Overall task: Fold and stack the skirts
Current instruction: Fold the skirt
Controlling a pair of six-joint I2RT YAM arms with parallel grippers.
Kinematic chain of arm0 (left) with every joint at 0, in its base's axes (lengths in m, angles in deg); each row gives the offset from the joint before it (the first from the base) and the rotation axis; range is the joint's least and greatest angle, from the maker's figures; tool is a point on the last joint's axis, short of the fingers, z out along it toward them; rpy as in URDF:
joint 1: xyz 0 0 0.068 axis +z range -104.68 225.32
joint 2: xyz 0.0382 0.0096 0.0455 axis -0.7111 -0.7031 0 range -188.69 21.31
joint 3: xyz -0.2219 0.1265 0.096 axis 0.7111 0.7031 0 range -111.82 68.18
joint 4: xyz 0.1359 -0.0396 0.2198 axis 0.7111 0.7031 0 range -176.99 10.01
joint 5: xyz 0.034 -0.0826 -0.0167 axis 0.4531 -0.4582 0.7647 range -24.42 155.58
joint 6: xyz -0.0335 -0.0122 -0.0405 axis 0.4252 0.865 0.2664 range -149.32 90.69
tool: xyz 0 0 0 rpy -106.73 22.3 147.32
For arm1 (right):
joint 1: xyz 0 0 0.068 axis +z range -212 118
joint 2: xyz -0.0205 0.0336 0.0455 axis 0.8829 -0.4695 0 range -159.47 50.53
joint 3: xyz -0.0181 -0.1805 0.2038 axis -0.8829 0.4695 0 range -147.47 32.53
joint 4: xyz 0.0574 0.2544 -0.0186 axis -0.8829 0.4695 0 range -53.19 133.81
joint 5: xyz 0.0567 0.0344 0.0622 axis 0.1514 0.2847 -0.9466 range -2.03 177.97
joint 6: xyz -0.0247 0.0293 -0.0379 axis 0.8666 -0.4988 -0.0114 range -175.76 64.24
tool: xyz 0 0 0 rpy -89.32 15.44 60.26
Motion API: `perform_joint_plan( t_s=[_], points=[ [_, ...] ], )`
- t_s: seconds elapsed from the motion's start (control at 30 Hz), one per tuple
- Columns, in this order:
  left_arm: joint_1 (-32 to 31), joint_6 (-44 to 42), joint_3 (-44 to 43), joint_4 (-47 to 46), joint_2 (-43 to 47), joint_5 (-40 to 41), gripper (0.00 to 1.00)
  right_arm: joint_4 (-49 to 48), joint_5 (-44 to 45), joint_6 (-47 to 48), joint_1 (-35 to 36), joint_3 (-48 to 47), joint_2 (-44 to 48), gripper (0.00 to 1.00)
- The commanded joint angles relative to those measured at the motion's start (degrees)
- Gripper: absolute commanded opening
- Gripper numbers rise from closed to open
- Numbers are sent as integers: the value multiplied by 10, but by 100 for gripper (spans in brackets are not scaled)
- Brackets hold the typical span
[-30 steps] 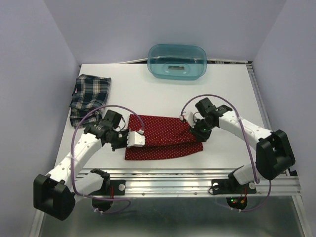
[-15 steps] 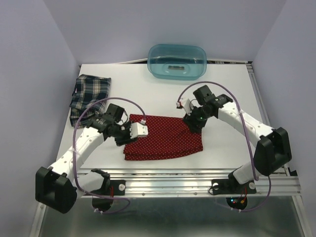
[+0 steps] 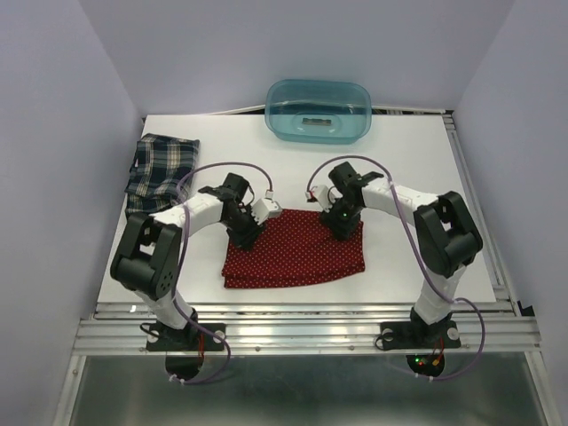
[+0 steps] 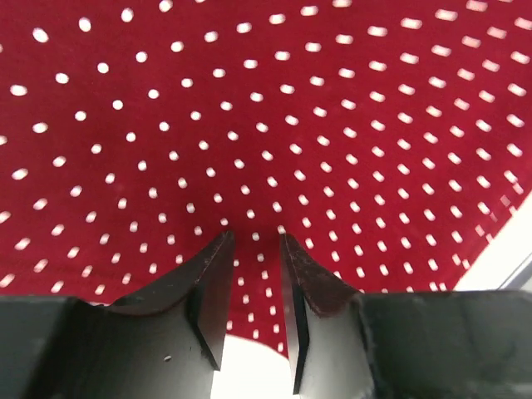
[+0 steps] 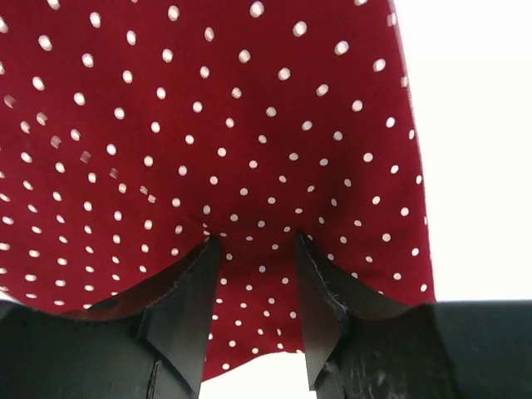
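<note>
on the table (image 3: pixel 417 177) the red skirt (image 3: pixel 297 257) lies in the middle, the plaid skirt (image 3: pixel 161 170) well apart at the far left. within the last second both arms have swung in toward the red skirt's far edge, so its first fold looks nearly laid. the left pincer (image 4: pixel 255 235) and right pincer (image 5: pixel 258 239) are each part open over the red cloth.

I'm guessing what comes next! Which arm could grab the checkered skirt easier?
Probably the left. The plaid skirt lies at the far left, nearer the left gripper. The right gripper is farther off, and both are part open over the red skirt.
</note>
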Motion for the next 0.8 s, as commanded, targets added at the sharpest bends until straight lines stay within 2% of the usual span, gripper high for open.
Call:
perform_joint_plan(
  t_s=[0.0,0.1,0.3,0.5,0.57,0.63,0.7,0.77],
  points=[
    [-2,57,-39,-21,-37,17,39,-15,25,18,3,68,43,47],
    [-3,74,-79,-41,-87,40,38,-2,2,-3,3,113,75,47],
    [-3,84,-279,-10,-280,56,34,24,-102,-67,38,151,111,51],
    [-9,108,-581,46,-398,20,38,-4,-213,-162,121,100,101,57],
    [-7,116,-624,62,-395,17,40,-6,-262,-178,122,71,97,58],
    [0,123,-636,59,-358,16,42,0,-250,-182,122,34,109,59],
    [8,127,-616,49,-300,20,43,0,-234,-178,122,30,126,59],
    [20,126,-558,38,-255,21,43,0,-207,-174,108,28,141,59]
  ],
)
